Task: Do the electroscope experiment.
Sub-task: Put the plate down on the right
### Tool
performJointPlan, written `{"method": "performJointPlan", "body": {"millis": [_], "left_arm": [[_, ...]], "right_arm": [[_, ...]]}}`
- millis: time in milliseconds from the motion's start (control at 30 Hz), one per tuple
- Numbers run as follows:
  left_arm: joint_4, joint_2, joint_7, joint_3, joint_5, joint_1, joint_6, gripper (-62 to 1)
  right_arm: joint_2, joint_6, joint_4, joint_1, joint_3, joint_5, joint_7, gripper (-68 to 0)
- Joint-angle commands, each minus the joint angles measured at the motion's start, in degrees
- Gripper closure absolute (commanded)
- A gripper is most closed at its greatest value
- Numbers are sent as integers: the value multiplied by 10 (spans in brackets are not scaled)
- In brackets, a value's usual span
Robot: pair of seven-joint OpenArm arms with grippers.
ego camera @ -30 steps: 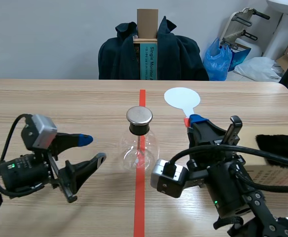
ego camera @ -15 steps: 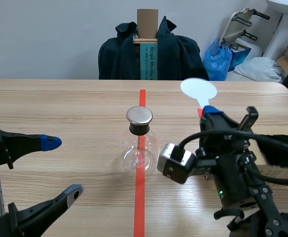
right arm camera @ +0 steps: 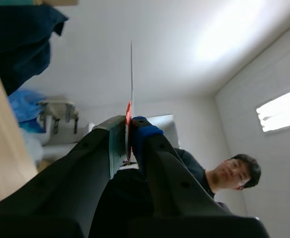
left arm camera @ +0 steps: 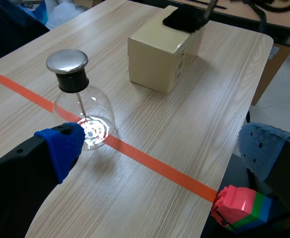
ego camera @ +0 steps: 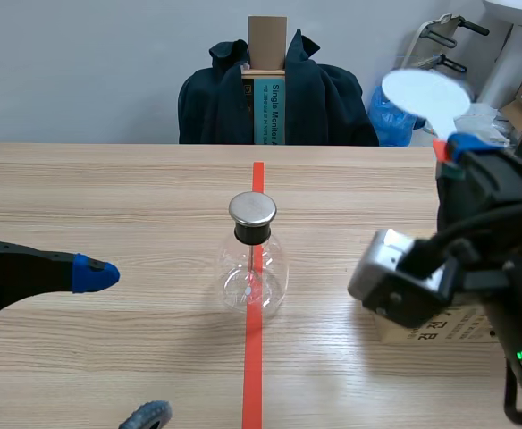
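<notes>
Glass, round-bellied and topped with a metal cap [ego camera: 252, 209], our electroscope flask [ego camera: 253, 259] stands on the red tape line [ego camera: 253, 375] at the table's middle, where either arm can reach it. Our right gripper [right arm camera: 127, 136] is clamped on the white paddle [ego camera: 425, 92] by its red neck [right arm camera: 128, 110]. It holds the paddle high, clear of the cap, and is carrying it off to the right, away from the flask. Our left gripper [left arm camera: 160, 148] hangs wide open near the flask, holding nothing. Black fur [left arm camera: 187, 17] lies on the cardboard box [left arm camera: 157, 59].

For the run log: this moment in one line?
right claw: shut on white paddle, held high | left claw: open, raised | flask: upright, ungripped
</notes>
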Motion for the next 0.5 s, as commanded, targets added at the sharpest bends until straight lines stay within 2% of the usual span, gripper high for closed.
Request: {"method": "performJointPlan", "body": {"millis": [0, 67, 167, 267, 367, 467], "left_arm": [[12, 4, 2, -6, -4, 3, 1, -623], [26, 4, 18, -14, -4, 13, 1, -623], [39, 5, 28, -19, -7, 16, 1, -623], [44, 5, 40, -19, -13, 16, 2, -623], [44, 12, 40, -19, -13, 16, 2, -623], [44, 15, 40, -19, -15, 16, 2, -623]], "right_arm": [[0, -6, -5, -14, 5, -3, 3, -48], [0, -17, -6, -41, 9, -3, 5, -115], [0, -19, -14, -71, 17, -4, 16, -195], [0, -20, -49, -83, 20, -5, 29, -205], [0, -41, -106, -76, 19, -4, 43, -205], [-5, -41, -166, -61, 18, -2, 73, -205]]}}
